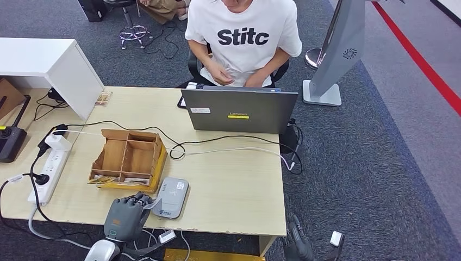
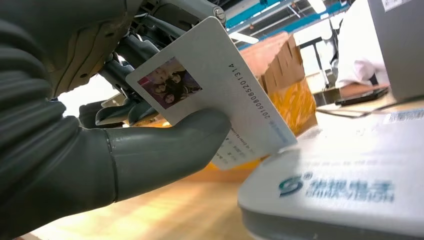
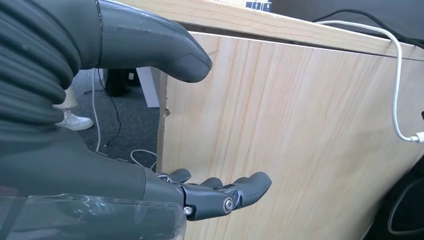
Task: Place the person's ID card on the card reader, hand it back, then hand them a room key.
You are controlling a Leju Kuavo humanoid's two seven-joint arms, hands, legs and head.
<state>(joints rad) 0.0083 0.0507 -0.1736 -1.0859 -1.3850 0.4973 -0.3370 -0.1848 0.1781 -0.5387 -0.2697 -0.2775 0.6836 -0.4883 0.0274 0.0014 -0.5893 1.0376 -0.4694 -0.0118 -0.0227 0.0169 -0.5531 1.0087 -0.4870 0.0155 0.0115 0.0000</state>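
My left hand point(image 1: 128, 215) is at the table's near edge, just left of the grey card reader point(image 1: 171, 197). It pinches a white ID card point(image 2: 215, 95) with a small photo between thumb and fingers, the card's lower corner near the reader's edge point(image 2: 340, 185). In the head view a sliver of the card point(image 1: 156, 203) shows beside the reader. My right hand point(image 1: 298, 243) hangs low beside the table's right side, its fingers point(image 3: 225, 192) apart and holding nothing. A person in a white T-shirt point(image 1: 243, 38) sits behind the laptop point(image 1: 239, 110).
A wooden compartment box point(image 1: 129, 157) stands just behind the reader, with flat cards lying at its front. A power strip point(image 1: 49, 168) and cables lie at the left, a white cable point(image 1: 234, 149) crosses the table. The table's wooden side panel point(image 3: 300, 140) faces my right hand.
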